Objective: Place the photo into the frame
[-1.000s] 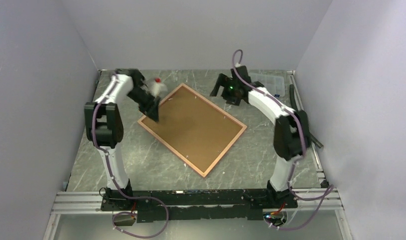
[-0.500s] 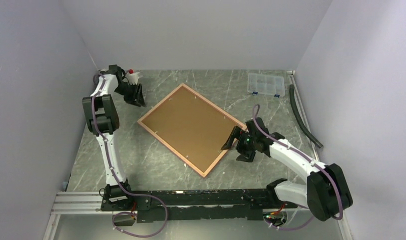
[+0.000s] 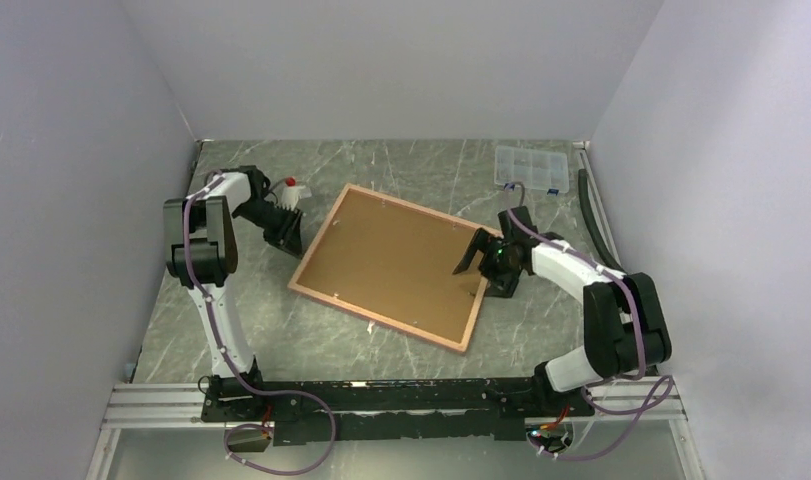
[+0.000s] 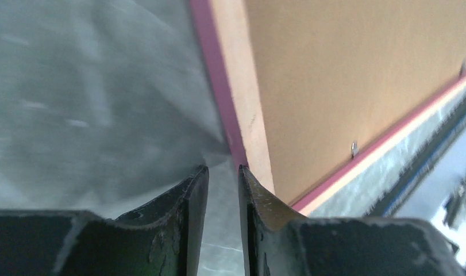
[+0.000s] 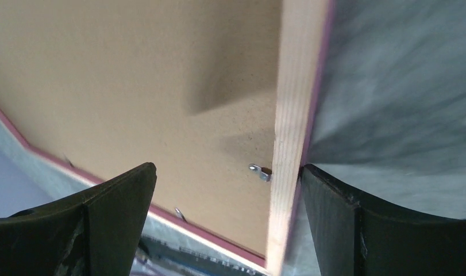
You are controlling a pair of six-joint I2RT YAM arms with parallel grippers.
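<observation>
On the bench [image 3: 281,320] the frame [image 3: 396,262] lies reverse side up. The left gripper [image 4: 220,178], nearly closed and empty, sits at its left corner. The right gripper [image 5: 227,184] spreads wide across its right rail, gripping nothing.

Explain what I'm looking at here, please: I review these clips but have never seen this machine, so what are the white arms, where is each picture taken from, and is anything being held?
These are two robot arms bolted at the near edge of a grey table, each ending in a two-finger gripper. The wide picture comes from a fixed camera above and behind them. The other two come from cameras on the wrists, so the dark shapes at the bottom are each gripper's own fingers.

On the table lies the frame, face down, showing its brown back with small metal clips. A clear compartment box sits at the far right.

The left gripper is nearly closed at the frame's left edge. The right gripper is wide open, straddling the frame's right edge. Neither holds anything. No photo is visible.
</observation>
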